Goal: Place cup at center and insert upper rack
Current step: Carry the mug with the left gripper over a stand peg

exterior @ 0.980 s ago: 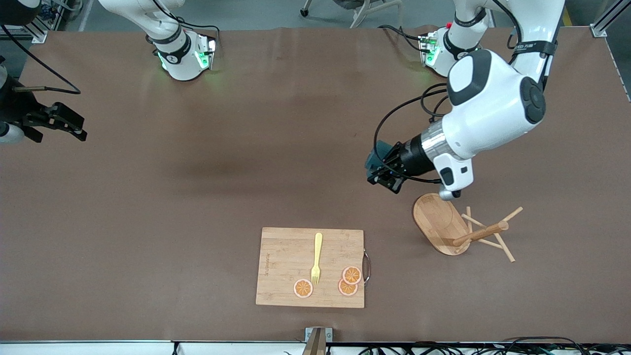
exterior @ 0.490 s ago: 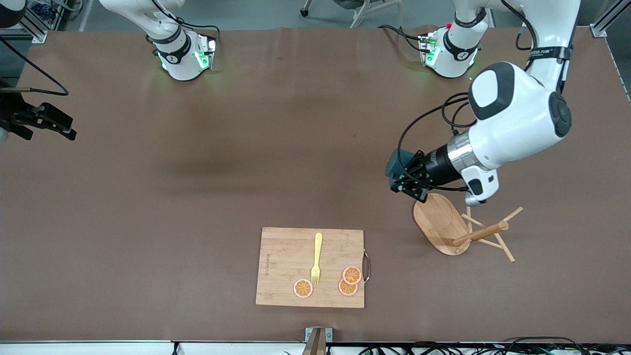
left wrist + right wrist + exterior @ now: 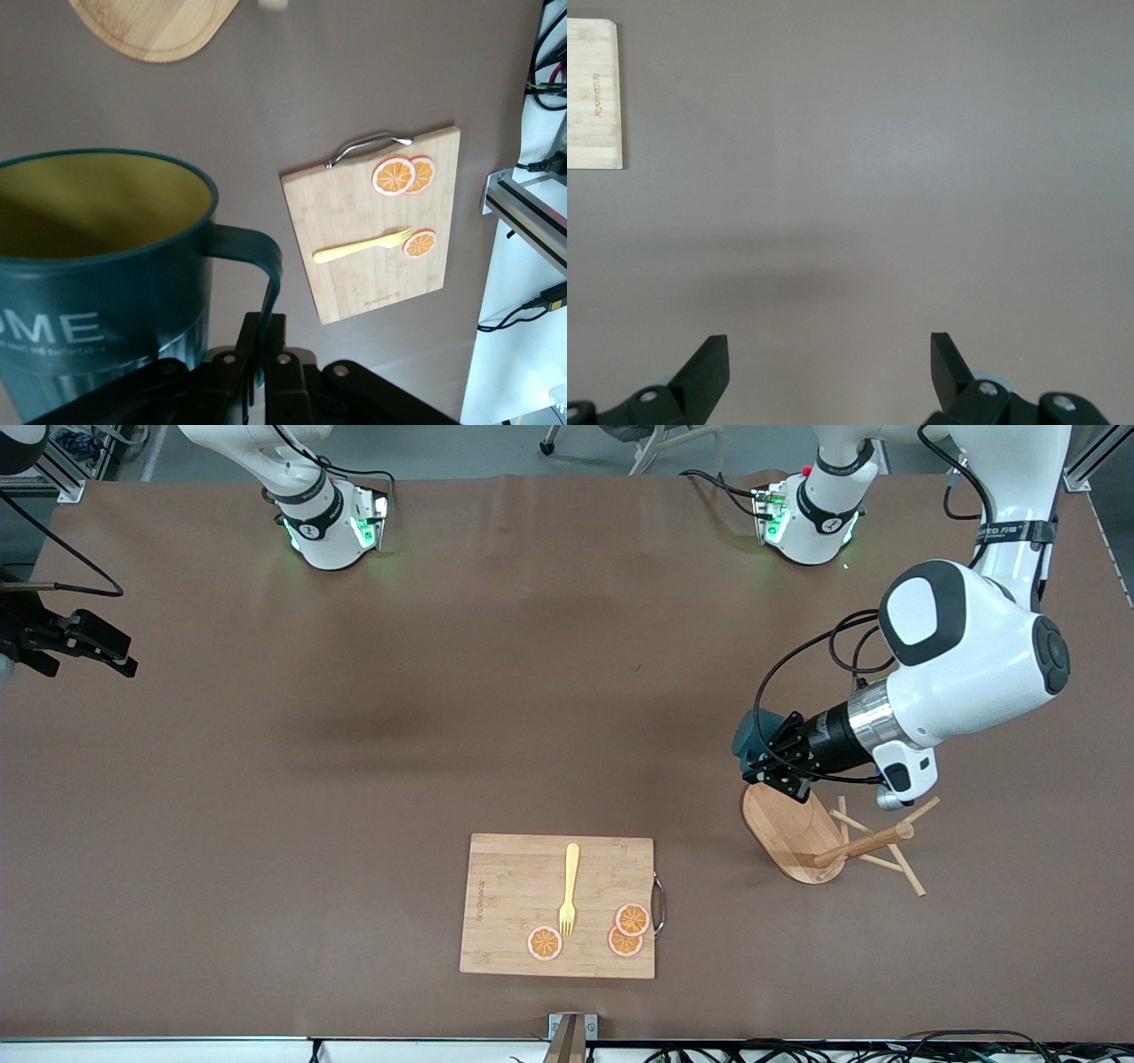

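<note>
Left gripper (image 3: 769, 766) clamped on cup (image 3: 751, 735) handle, airborne over mug tree (image 3: 797, 834), which stands upright. Right gripper (image 3: 84, 642) waits, spread, frame's upper-left edge. Neither step done.

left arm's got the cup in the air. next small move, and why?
Probably lower the cup toward the rack's base. The left gripper, shut on its handle, hangs over the edge of the upper rack, which stands upright; the right gripper waits open.

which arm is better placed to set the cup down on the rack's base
Left. The left gripper is shut on the cup by its handle, over the upper rack base. The right gripper waits open at the right arm's end of the table, holding nothing.
</note>
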Tool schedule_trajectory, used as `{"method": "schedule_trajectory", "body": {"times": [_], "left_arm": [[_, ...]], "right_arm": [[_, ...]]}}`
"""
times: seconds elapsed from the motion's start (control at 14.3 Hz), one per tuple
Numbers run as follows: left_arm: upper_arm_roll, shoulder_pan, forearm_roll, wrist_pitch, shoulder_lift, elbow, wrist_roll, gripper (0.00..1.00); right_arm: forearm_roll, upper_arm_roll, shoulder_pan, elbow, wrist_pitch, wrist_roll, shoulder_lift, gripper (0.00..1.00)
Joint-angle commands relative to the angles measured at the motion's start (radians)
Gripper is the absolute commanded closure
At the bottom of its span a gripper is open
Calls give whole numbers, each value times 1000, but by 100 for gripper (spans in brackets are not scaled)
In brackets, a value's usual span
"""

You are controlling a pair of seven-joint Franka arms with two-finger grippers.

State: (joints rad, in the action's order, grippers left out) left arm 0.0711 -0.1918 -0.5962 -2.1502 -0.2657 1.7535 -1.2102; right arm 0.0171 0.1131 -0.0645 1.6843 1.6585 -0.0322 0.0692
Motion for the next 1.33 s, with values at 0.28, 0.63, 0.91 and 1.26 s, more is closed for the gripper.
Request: {"method": "schedule_trajectory", "body": {"times": [0.28,0.63,0.91,1.26], "left_arm": [[6,43,-25,-19,-9,-11,44,99],[3,46,-59,-31,-27,-35,95,99],[1,48,-88,-57,-47,-48,136,99],[-2,49,-100,-66,-60,-48,166,99]], "right_arm": [[-14,-9,9,9,0,5,18,0],[-16,-39,81,9,1,-5,15,0],[-16,-113,149,9,0,-5,17,0],[-14,-115,144,-5,1,-5,17,0]]}}
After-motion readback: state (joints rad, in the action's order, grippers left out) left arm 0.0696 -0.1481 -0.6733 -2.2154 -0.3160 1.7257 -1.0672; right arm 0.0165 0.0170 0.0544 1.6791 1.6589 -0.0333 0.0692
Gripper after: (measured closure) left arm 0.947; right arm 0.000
